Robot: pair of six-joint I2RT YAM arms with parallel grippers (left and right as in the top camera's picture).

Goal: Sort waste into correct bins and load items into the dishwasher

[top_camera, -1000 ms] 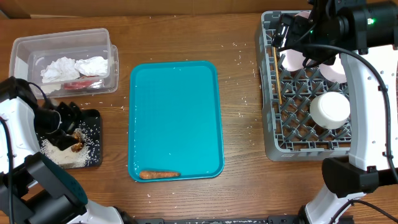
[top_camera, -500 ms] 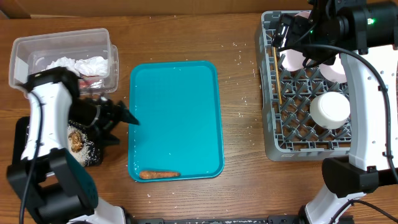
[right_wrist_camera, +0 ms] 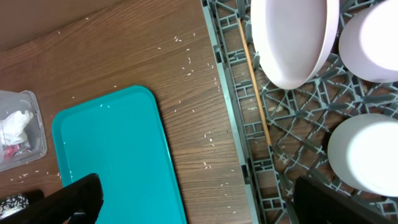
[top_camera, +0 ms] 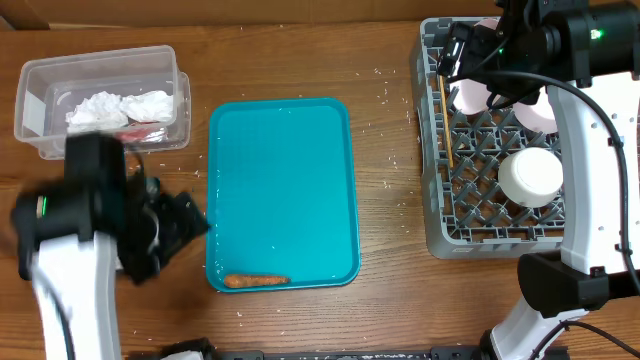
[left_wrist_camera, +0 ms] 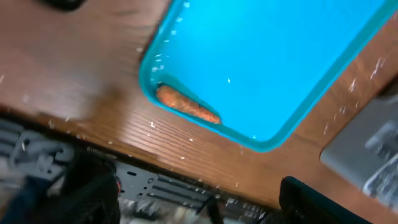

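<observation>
dark wood-grain table (top_camera: 390,250), flecked with white rice grains (top_camera: 392,161), a paler brown strip along its far edge; the thin orange carrot (top_camera: 256,281), tapered, lies flat in the near-left corner of the teal tray (top_camera: 280,180), along its near rim; the left gripper (left_wrist_camera: 186,183) is blurred just beside the tray's left edge, fingers seemingly spread with nothing between; the right gripper (right_wrist_camera: 198,183) hangs over the grey dish rack (top_camera: 434,200), fingers wide apart, empty; a wooden stick (right_wrist_camera: 255,87) lies in the rack

Teal tray (top_camera: 280,180) flat on wooden table (top_camera: 385,305).
</observation>
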